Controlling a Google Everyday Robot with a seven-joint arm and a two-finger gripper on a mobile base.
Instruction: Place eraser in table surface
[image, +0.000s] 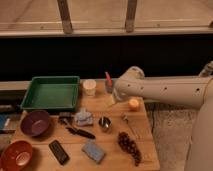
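The eraser (59, 152) is a small flat black block lying on the table surface (112, 146) near its front left, between a red-brown bowl and a blue-grey sponge. The table surface is a light-brown wooden top. My gripper (114, 98) is at the end of the white arm (160, 90), which reaches in from the right over the back middle of the table. It is far from the eraser, above a yellow item (110, 100). Nothing shows in its grasp.
A green tray (52, 92) and white cup (89, 87) stand at the back. A purple bowl (34, 122) and a red-brown bowl (15, 155) are at the left. A black-handled tool (80, 133), sponge (94, 151), metal cup (104, 122), grapes (129, 145) and orange (133, 104) lie around.
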